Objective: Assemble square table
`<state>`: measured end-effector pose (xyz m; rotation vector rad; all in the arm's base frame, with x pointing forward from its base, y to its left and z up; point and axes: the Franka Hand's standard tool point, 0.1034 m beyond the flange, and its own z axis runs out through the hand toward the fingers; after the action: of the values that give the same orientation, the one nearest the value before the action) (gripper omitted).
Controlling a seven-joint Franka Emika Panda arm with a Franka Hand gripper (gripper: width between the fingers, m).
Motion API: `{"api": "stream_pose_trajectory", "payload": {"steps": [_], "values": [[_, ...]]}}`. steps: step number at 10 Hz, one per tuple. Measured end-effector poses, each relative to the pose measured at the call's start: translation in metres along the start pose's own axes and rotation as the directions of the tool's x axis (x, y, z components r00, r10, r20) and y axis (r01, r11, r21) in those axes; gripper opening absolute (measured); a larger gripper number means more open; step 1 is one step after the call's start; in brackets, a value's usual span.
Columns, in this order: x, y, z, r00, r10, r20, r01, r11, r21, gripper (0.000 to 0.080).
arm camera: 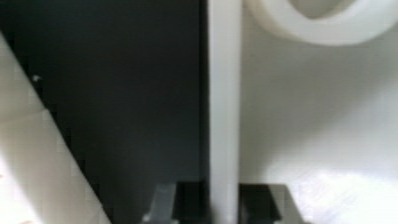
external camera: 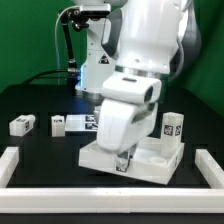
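Note:
The white square table slab [external camera: 150, 160] lies on the black table at the exterior view's centre right. One tagged leg block [external camera: 172, 128] stands upright on its far right corner. My gripper [external camera: 122, 162] is down at the slab's near left edge. In the wrist view the slab's raised rim [arm camera: 222, 100] runs between my two dark fingers [arm camera: 178, 203], which sit tight against it on both sides. A round corner socket [arm camera: 320, 20] shows on the slab's face. More tagged leg blocks [external camera: 22, 125], [external camera: 57, 124], [external camera: 86, 122] lie on the exterior view's left.
A long white rail [external camera: 100, 195] with upturned ends runs along the front of the table, just in front of the slab. A white surface [arm camera: 27, 140] shows at one edge of the wrist view. The arm's base and cables [external camera: 80, 50] stand behind.

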<state>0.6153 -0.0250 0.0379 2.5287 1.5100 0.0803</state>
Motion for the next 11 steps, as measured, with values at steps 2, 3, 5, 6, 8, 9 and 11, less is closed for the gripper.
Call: {"api": "stream_pose_trajectory", "payload": {"steps": [2,3,5,6,8,9,11], "values": [[-0.006,-0.002,0.003,0.996,-0.083,0.015,0.083,0.996,0.015,0.0062],[-0.007,-0.002,0.003,0.992,-0.123,0.015,0.123,0.992,0.016,0.0062],[0.011,-0.002,0.003,0.967,-0.254,0.016,0.254,0.967,0.0,0.0062],[0.041,0.003,0.0,0.954,-0.299,-0.002,0.299,0.954,-0.027,0.0062],[0.079,0.005,0.001,0.947,-0.32,-0.021,0.318,0.946,-0.064,0.0062],[0.076,0.007,0.001,0.949,-0.314,-0.019,0.312,0.948,-0.061,0.0065],[0.075,0.007,0.001,0.95,-0.312,-0.019,0.31,0.949,-0.061,0.0065]]}}
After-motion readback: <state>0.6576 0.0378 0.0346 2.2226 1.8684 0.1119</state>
